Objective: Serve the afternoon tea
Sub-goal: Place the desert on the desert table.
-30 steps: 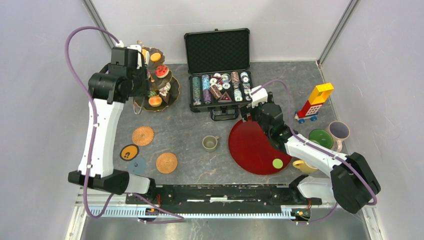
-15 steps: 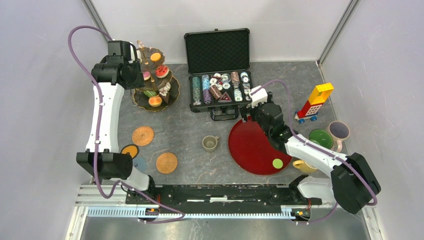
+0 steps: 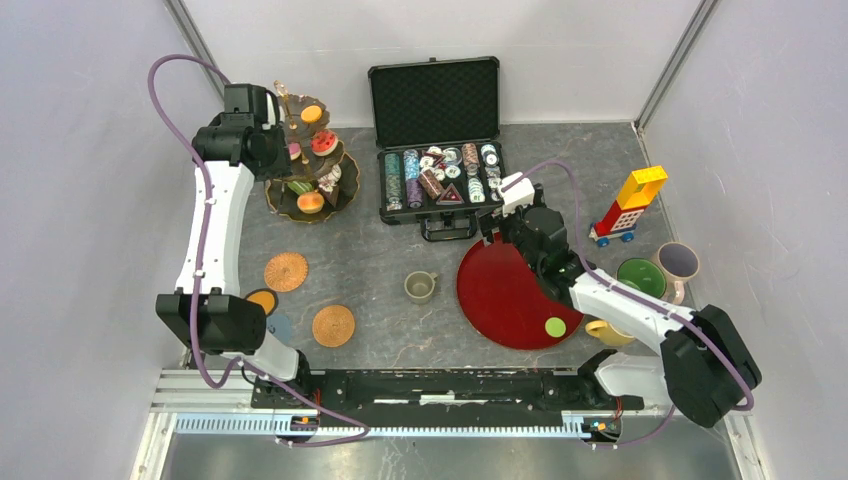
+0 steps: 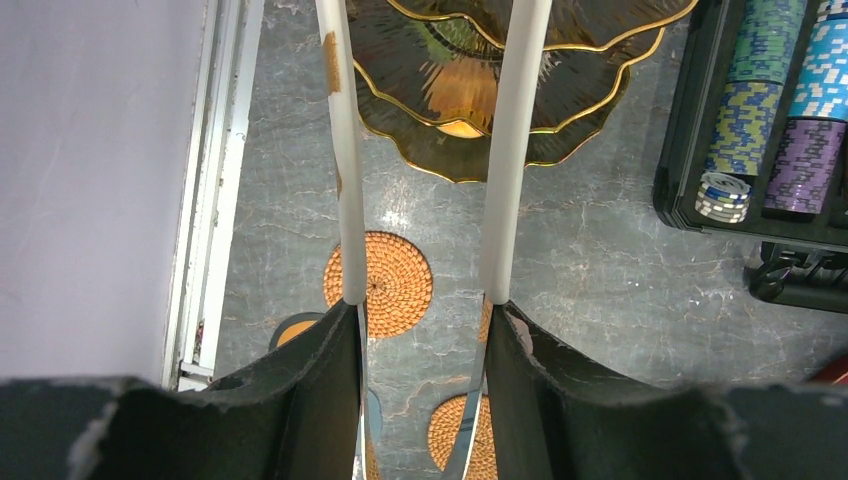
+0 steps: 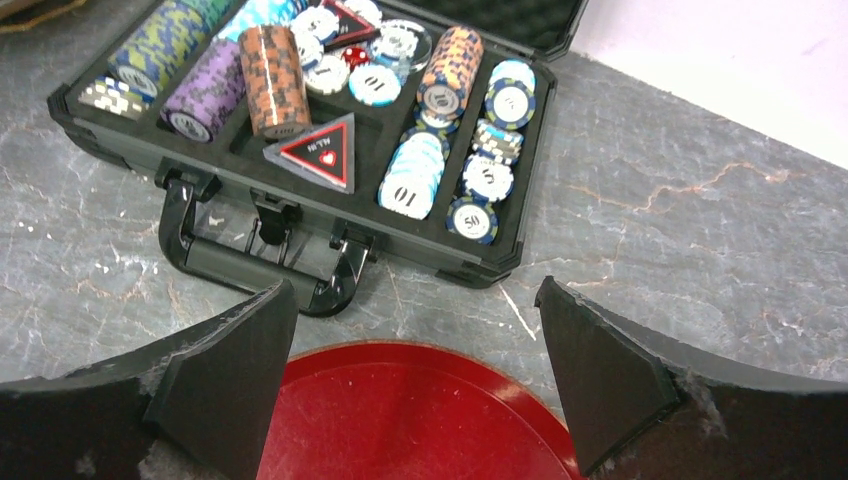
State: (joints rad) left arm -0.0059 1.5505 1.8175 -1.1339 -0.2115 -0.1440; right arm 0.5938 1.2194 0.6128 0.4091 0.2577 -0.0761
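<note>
I have the left fingers [image 4: 320, 400] clenched on white tongs [image 4: 345, 200] over the tiered stand [image 3: 285, 207], upper left (right fingers [image 5: 220, 370] released, above the red plate [image 5: 400, 410]).

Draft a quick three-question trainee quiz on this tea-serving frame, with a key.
1. True or false: the right hand is clamped shut.
2. What lies on the red plate? A) a donut B) a green round C) a cake slice
3. What tool does the left hand grip, and over what does that tool reach?
Key: 1 false, it is open and empty; 2 B; 3 white tongs, reaching over the three-tier stand.
</note>
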